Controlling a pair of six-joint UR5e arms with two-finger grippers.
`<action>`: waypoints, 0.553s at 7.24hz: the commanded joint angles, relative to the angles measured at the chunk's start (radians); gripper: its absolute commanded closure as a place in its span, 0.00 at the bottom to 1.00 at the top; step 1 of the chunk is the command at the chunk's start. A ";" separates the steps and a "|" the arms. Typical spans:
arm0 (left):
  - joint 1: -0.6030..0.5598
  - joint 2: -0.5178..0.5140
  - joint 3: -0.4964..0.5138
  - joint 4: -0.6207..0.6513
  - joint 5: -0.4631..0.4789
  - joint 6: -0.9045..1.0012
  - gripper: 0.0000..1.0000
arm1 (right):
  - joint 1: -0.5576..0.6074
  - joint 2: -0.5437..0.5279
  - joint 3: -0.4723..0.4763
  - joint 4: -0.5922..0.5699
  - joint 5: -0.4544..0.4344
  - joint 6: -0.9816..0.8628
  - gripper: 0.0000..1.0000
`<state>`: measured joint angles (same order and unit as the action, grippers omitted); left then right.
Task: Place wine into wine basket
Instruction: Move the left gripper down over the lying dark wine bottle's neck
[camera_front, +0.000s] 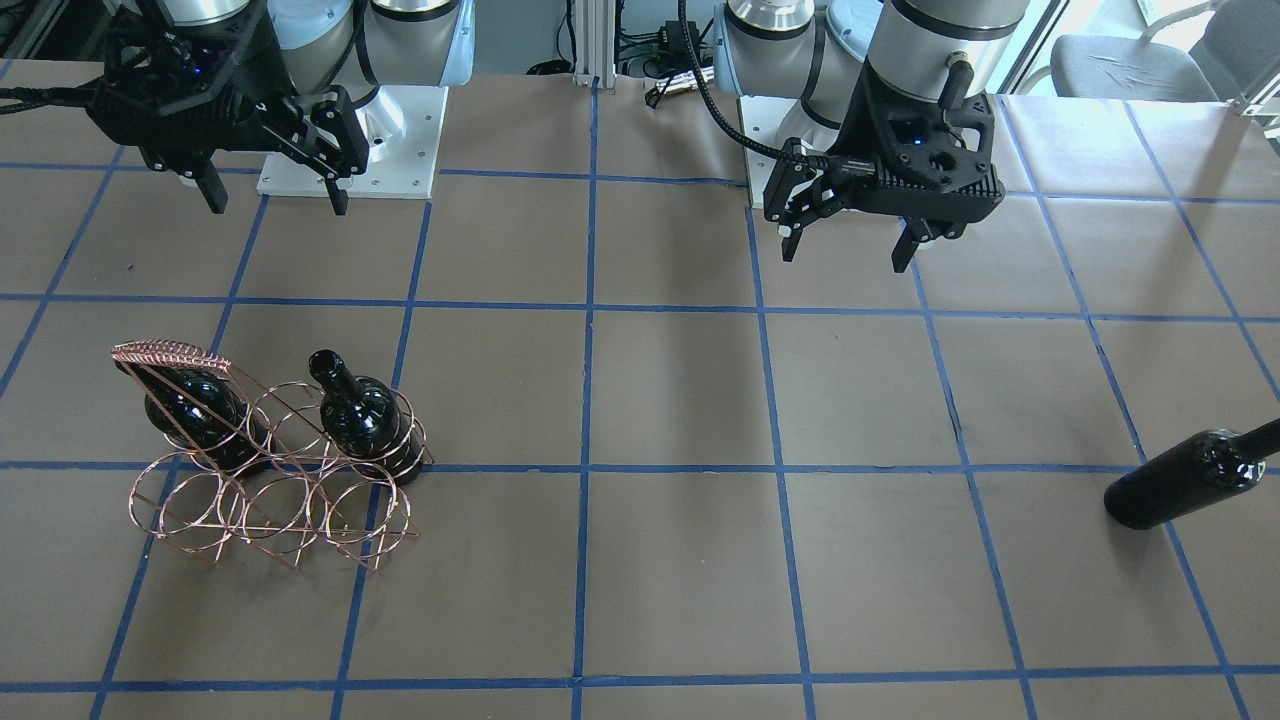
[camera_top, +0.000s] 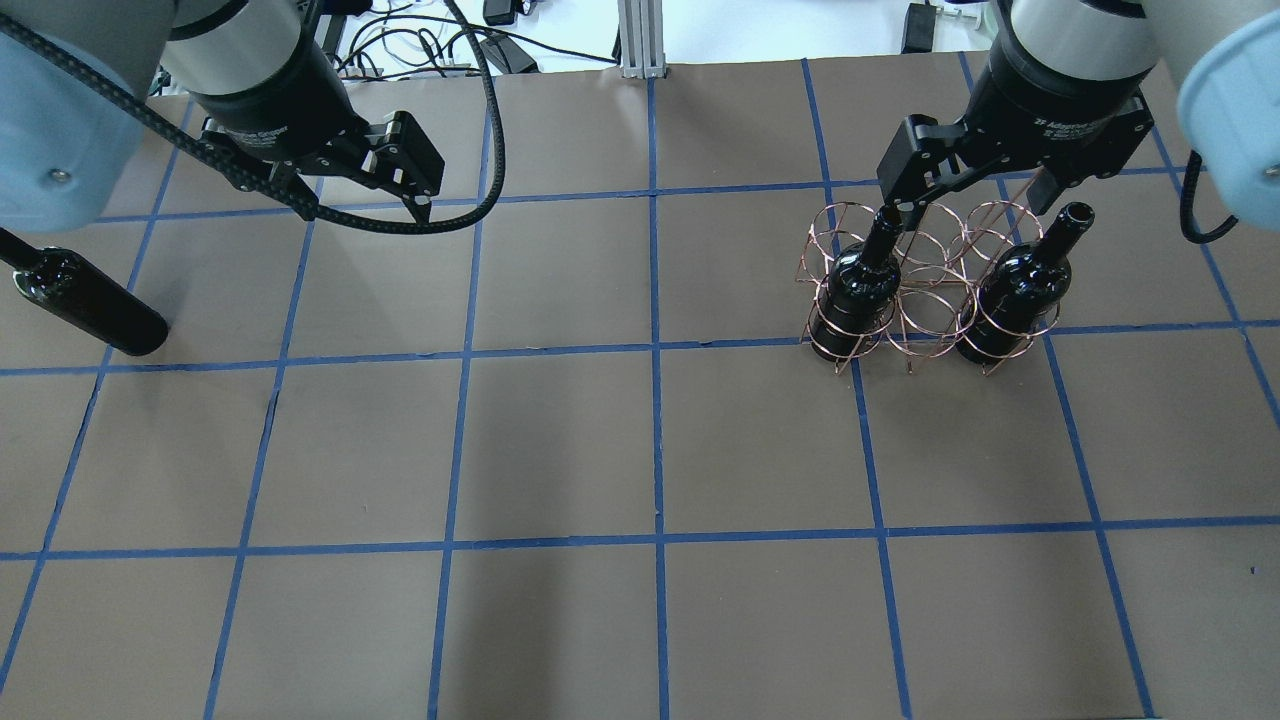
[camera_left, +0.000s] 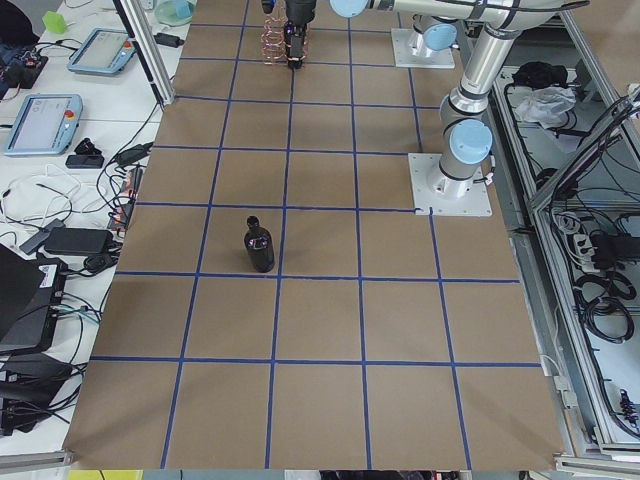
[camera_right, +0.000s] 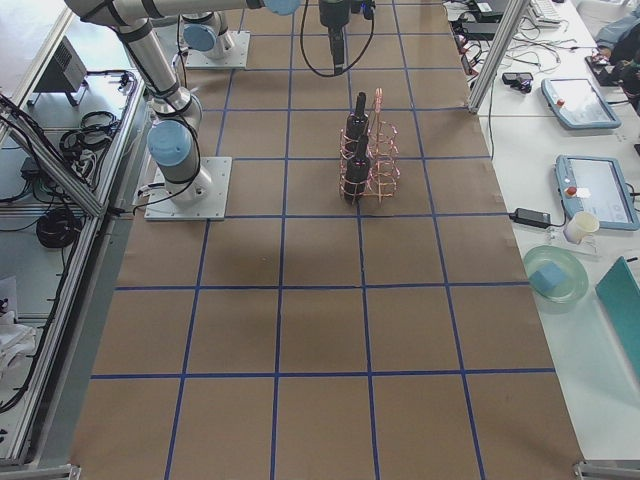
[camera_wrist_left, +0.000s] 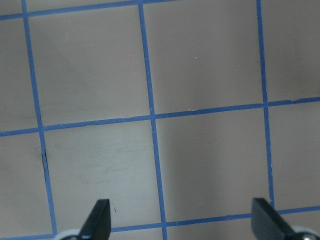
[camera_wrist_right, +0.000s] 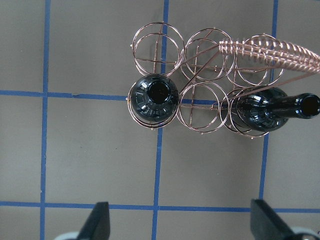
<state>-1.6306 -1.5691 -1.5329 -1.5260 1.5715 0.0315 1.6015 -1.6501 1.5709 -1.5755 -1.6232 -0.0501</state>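
Basket (camera_front: 170, 353) holds two bottles (camera_front: 365, 420); third bottle (camera_front: 1190, 480) stands unplaced on table (camera_front: 680, 400). Left hand (camera_front: 845, 250), right hand (camera_front: 278, 200): wide, empty.

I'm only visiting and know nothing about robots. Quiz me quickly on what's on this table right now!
1. How many bottles stand in the wine basket?
2. True or false: the left gripper holds the loose bottle.
3. On which side of the robot does the loose bottle stand? A: its left. B: its right. C: the middle.

Key:
1. Two racked bottles, in the end cells of one row.
2. False. The gripper is open and empty.
3. A.
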 joint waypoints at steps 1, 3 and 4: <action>0.009 0.001 -0.007 0.004 -0.001 0.001 0.00 | 0.003 0.001 0.000 0.000 -0.001 -0.025 0.00; 0.012 0.001 -0.007 0.003 0.002 0.001 0.00 | 0.003 0.000 0.000 -0.008 0.002 -0.024 0.00; 0.014 -0.003 -0.009 0.003 -0.001 0.001 0.00 | 0.003 0.000 0.000 -0.003 0.002 -0.025 0.00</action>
<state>-1.6195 -1.5688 -1.5405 -1.5232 1.5725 0.0322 1.6046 -1.6502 1.5708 -1.5797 -1.6217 -0.0738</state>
